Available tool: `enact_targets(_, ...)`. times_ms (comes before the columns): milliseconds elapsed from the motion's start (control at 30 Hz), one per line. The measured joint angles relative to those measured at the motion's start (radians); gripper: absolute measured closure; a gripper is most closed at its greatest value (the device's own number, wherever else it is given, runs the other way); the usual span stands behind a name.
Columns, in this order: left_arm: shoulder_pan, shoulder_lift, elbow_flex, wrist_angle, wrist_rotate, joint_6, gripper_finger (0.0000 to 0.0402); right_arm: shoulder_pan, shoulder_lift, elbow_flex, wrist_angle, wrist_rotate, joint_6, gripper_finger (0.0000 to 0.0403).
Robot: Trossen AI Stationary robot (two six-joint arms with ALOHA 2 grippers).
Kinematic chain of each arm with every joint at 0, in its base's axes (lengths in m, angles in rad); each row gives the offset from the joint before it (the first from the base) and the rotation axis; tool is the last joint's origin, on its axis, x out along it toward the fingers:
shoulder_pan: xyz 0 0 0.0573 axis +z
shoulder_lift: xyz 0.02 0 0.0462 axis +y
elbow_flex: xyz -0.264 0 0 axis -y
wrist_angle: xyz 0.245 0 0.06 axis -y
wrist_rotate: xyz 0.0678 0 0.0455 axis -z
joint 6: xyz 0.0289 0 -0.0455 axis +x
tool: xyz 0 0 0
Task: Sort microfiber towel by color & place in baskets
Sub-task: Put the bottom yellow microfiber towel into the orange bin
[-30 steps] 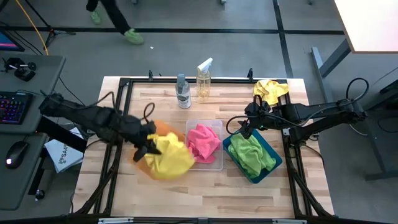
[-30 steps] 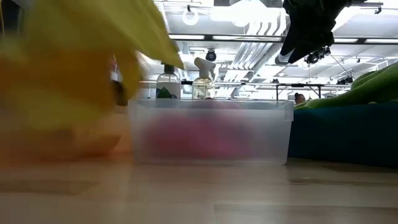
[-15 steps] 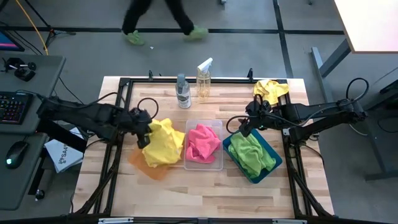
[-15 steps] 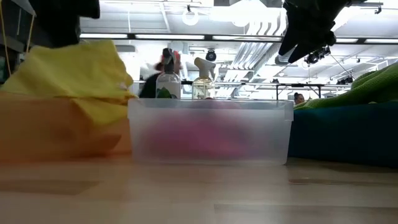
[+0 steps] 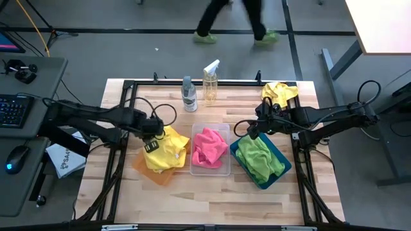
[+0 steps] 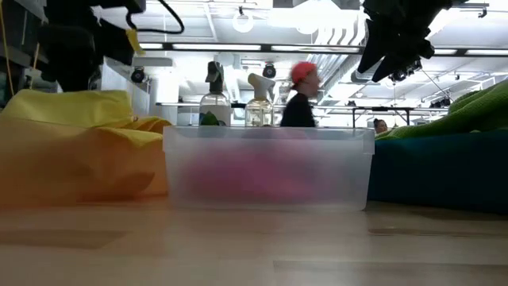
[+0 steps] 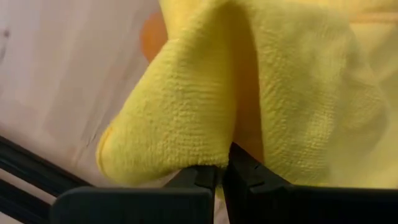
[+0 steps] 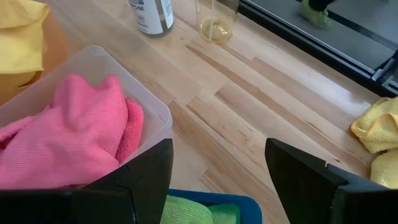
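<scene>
High view shows the left gripper (image 5: 151, 131) above the orange bin (image 5: 142, 171), its two dark fingers (image 7: 198, 177) pinched together on a fold of a fuzzy yellow towel (image 5: 166, 151) that lies heaped in this bin. Pink towel (image 5: 209, 146) sits crumpled in the clear rectangular bin (image 5: 224, 130), and a green towel (image 5: 262, 160) fills the teal bin (image 5: 239, 160). Right gripper (image 5: 255, 129) hangs over the far end of the teal bin with fingers apart and empty, and one more yellow towel (image 5: 279, 94) lies at the table's far right corner.

Left tool (image 5: 151, 137) fingers pinched together, right tool (image 5: 252, 130) spread wide, hovering
</scene>
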Motion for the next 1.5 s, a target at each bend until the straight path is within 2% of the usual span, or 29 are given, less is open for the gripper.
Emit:
enact_targets(167, 0.0, 0.058, 0.0, -0.013, 0.0, 0.031, 0.0401, 0.0, 0.0, 0.0, -0.013, 0.008, 0.013, 0.0151)
enact_targets(433, -0.006, 0.069, 0.0, -0.014, -0.098, 0.033, 0.0401, 0.0, 0.0, 0.0, -0.012, 0.034, 0.012, 0.0151)
enact_targets(533, -0.026, 0.07, 0.018, -0.027, -0.188, 0.041, 0.0401, 0.0, 0.0, 0.0, -0.012, 0.048, 0.012, 0.0151)
enact_targets(667, -0.055, 0.069, 0.112, -0.024, -0.344, 0.062, 0.0401, 0.0, 0.0, 0.0, -0.011, 0.067, 0.012, 0.0151)
enact_targets(800, -0.076, 0.069, 0.208, -0.017, -0.393, 0.168, 0.0401, 0.0, 0.0, 0.0, -0.011, 0.073, 0.013, 0.0151)
enact_targets(867, -0.085, 0.069, 0.231, -0.008, -0.371, 0.2, 0.0401, 0.0, 0.0, 0.0, -0.011, 0.075, 0.013, 0.0151)
enact_targets(1033, -0.124, 0.082, 0.234, 0.039, -0.17, 0.213, 0.0401, 0.0, 0.0, 0.0, -0.011, 0.077, 0.014, 0.0151)
enact_targets(1167, -0.185, 0.121, 0.219, 0.05, -0.155, 0.161, 0.0401, 0.0, 0.0, 0.0, -0.011, 0.077, 0.013, 0.0151)
enact_targets(1267, -0.226, 0.144, 0.155, 0.065, -0.134, 0.09, 0.0401, 0.0, 0.0, 0.0, -0.011, 0.077, 0.012, 0.0151)
enact_targets(1400, -0.274, 0.16, 0.033, 0.117, -0.022, -0.034, 0.0401, 0.0, 0.0, 0.0, -0.011, 0.078, 0.012, 0.0151)
enact_targets(1500, -0.309, 0.161, -0.051, 0.219, 0.055, -0.109, 0.0401, 0.0, 0.0, 0.0, -0.011, 0.079, 0.006, 0.0151)
